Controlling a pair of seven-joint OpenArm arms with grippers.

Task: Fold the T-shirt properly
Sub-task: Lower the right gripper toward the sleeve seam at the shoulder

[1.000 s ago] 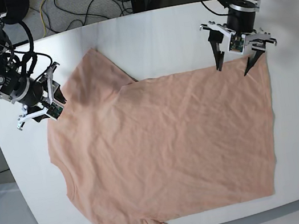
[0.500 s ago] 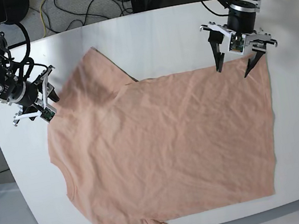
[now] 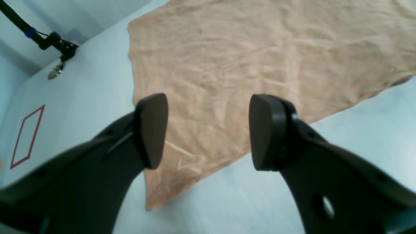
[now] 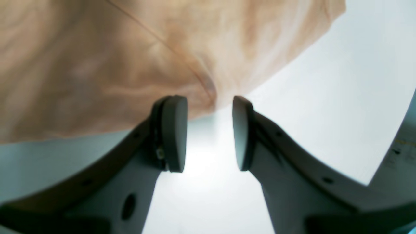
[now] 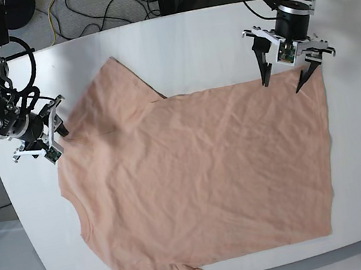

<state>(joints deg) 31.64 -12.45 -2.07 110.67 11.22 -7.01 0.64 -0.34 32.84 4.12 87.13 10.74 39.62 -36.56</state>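
**Pink shirt flat on the table, both claws spread and empty**

No brand, label or lettering can be read anywhere. The T-shirt (image 5: 199,180) lies spread over most of the white table (image 5: 178,41), one sleeve pointing to the far side, another at the near edge.

The left gripper (image 5: 293,72) stands over the shirt's far hem corner, jaws wide apart, holding nothing. The right gripper (image 5: 46,134) sits just beside the shoulder edge, jaws parted, nothing between them.

Only the left wrist view shows a red outlined rectangle (image 3: 27,136) on the tabletop. The right wrist view, blurred, shows a seam (image 4: 169,48) running towards the fabric's edge.
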